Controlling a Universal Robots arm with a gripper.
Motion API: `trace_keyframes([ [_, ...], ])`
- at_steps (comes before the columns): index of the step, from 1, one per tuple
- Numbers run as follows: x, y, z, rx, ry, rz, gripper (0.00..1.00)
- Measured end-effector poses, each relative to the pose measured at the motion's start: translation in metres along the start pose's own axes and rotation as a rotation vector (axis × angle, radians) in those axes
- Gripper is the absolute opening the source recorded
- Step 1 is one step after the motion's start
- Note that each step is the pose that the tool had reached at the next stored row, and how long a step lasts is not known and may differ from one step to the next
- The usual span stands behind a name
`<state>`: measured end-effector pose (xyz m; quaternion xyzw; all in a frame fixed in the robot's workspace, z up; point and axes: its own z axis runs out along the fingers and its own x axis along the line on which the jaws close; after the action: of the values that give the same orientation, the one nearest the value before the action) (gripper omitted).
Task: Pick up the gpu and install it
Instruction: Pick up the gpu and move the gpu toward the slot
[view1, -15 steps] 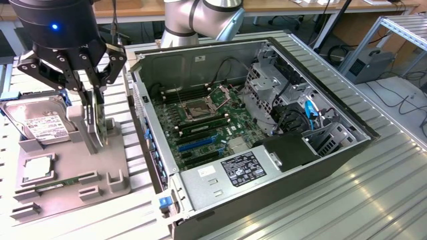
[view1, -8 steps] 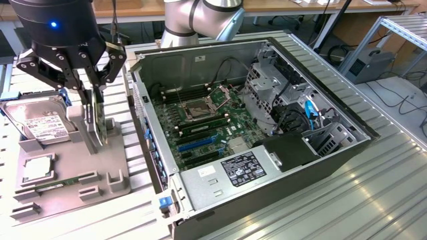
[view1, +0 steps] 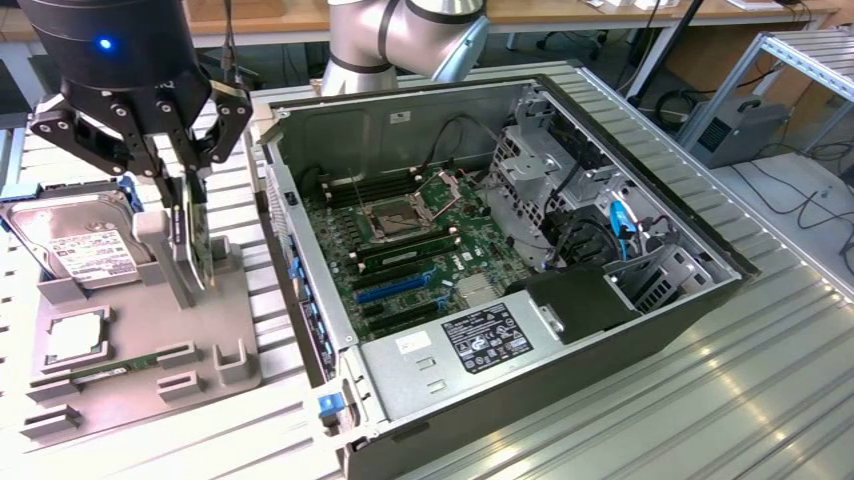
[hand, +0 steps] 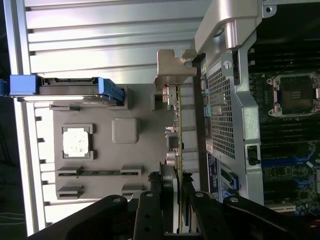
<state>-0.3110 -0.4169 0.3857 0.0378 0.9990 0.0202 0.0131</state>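
In the upper left of the exterior view, the black multi-link gripper hung over a grey moulded fixture tray that lay on a ribbed metal table. Its claw was clenched on the gpu, a thin black circuit card with a silvery metal bracket at one end. The card stood on its long edge in a slot of the tray, at the tray's side nearest the computer. The wrist view showed the gpu edge-on, with the gripper pressing a dark finger against each face and the bracket at the card's far end. On the same tray, further toward the exterior view's left, sat a silver hard drive with a white label, a square silvery processor chip below it in the frame, and a narrow green memory stick lower still. An open dark tower computer case lay on its side across the centre and right of the exterior frame, just beside the tray. Inside it a green motherboard faced up, with its open metal processor socket near the middle. The silver-grey robot arm rose at the top centre.
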Motion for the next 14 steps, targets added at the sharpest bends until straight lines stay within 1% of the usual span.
trace_keyframes([
  [14, -0.0001, 0.0002, -0.0059, 0.0, 0.0, 0.0, 0.27],
])
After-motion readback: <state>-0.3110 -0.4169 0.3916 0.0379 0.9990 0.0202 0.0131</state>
